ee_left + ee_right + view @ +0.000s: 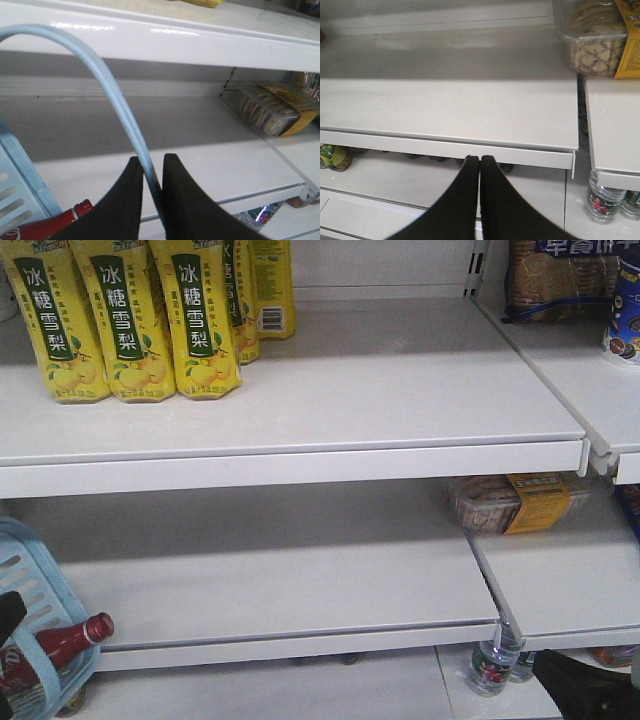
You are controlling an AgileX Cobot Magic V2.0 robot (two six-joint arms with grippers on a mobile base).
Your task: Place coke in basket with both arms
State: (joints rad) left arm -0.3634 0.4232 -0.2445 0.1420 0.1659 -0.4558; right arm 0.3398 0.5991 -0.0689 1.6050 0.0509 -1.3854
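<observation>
Standing in front of the white metal shelving, I can see the light-blue basket [35, 585] at the lower left edge of the front view, its slotted plastic wall facing out. The coke [62, 642] already lies inside it, tilted, its glossy red neck and cap poking over the rim. Yellow pear-drink bottles [120, 315] line the upper shelf [300, 430], and a clear water bottle [492, 660] stands on the lowest one. A black shape at the bottom right corner looks like the right arm, parked low and out of the way.

From the left wrist view, the left gripper [152, 167] has its tapered black fingers clamped on the basket's thin, smooth hoop handle [100, 65], which arches up and away; that grip seems meant to hold the basket steady near the shelf. The red bottle shows below beside the basket wall.

From the right wrist view, the right gripper [480, 159] has its fingers pressed together on nothing, facing the bare matte shelf. A clear biscuit tray [592, 37] sits off to the right.
</observation>
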